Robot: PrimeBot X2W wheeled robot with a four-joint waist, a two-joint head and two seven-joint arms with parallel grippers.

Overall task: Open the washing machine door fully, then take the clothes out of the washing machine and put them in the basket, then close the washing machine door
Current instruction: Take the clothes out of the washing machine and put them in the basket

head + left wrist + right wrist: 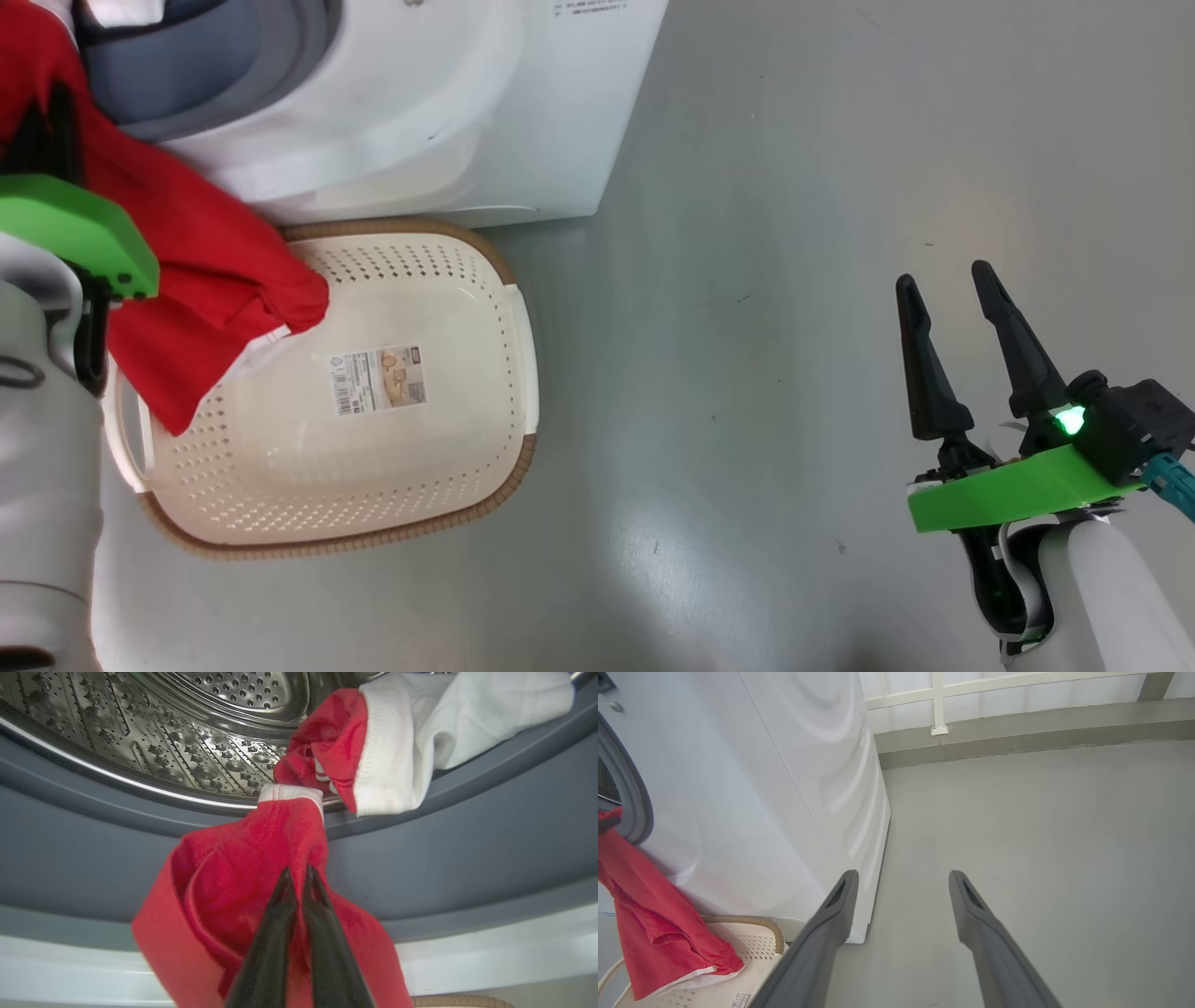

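**Left gripper pinched on the red garment, basket right below it**

Left gripper has its two fingers squeezed together on a fold of the red garment, so that's a real grip, not just a poke. Straight ahead of the tips the cloth runs up over the grey rubber ring to the drum's lip, where its far end lies beside the red-and-white piece. The rest hangs down under the gripper, so the long axis runs drum-to-basket. The basket sits below and back from the tips, up against the washing machine, and the hem is already over its near corner. I'd guess pull back, then lower. Right gripper is spread wide with nothing in it, well off to the side over bare floor, so the left is way closer.
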